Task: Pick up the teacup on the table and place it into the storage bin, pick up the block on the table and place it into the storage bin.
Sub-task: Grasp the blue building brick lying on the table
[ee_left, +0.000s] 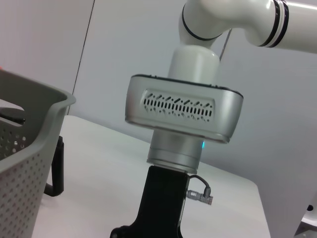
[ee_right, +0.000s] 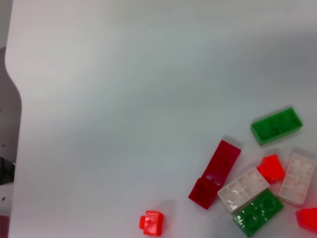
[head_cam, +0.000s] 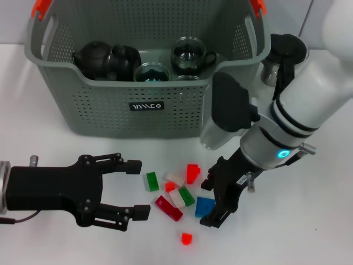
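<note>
The right gripper, jaws spread, straddles the blue block in front of the storage bin. The left gripper hovers wide open beside the block pile.

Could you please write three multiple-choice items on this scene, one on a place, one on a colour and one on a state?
1. Where is the right gripper?
A. inside the storage bin
B. low over the table at the blue block
C. parked off the table

2. What colour is the small block lying alone, nearest the robot?
A. red
B. green
C. white

3. How are the left gripper's fingers?
A. shut on a teacup
B. shut on a block
C. open, holding nothing

Answers:
1 B: its fingers reach down beside the blue block, in front of the storage bin.
2 A: the lone small block is red.
3 C: the left gripper shows a wide gap between its fingers, left of the block pile.
</note>
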`<move>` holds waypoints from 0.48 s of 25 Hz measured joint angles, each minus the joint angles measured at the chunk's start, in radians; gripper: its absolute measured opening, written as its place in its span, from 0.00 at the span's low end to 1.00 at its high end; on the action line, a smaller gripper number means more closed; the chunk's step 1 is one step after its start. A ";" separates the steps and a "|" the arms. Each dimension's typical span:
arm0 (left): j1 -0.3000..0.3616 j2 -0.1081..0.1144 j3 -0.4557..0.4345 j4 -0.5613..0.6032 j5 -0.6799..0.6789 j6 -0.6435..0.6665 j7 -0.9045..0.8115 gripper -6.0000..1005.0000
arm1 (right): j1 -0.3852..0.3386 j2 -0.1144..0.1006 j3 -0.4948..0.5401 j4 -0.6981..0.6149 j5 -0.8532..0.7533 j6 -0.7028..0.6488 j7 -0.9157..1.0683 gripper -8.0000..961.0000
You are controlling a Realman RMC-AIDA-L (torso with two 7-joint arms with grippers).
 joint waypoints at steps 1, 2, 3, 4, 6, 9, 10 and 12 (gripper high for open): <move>0.000 0.000 0.000 0.000 0.001 0.000 0.004 0.94 | 0.000 0.000 -0.012 0.000 0.004 0.008 0.005 0.92; 0.000 0.000 0.000 0.000 0.001 0.000 0.006 0.94 | 0.000 0.000 -0.024 0.000 0.006 0.016 0.009 0.92; 0.000 0.000 0.000 0.000 0.001 0.000 0.008 0.94 | 0.000 0.000 -0.034 0.000 0.008 0.023 0.013 0.92; 0.000 0.000 0.000 0.000 0.001 0.000 0.008 0.94 | 0.000 0.001 -0.044 0.000 0.010 0.028 0.017 0.92; 0.000 0.000 0.000 -0.001 0.001 0.000 0.009 0.94 | 0.002 0.001 -0.061 0.000 0.011 0.039 0.025 0.92; 0.000 0.000 0.000 -0.002 0.001 0.000 0.010 0.94 | 0.005 0.002 -0.094 0.000 0.012 0.057 0.047 0.92; 0.000 0.000 0.000 -0.002 0.001 0.000 0.011 0.94 | 0.006 0.002 -0.102 0.000 0.012 0.062 0.054 0.92; 0.000 0.000 0.000 -0.002 0.001 0.000 0.014 0.94 | 0.009 0.002 -0.113 0.000 0.012 0.068 0.066 0.92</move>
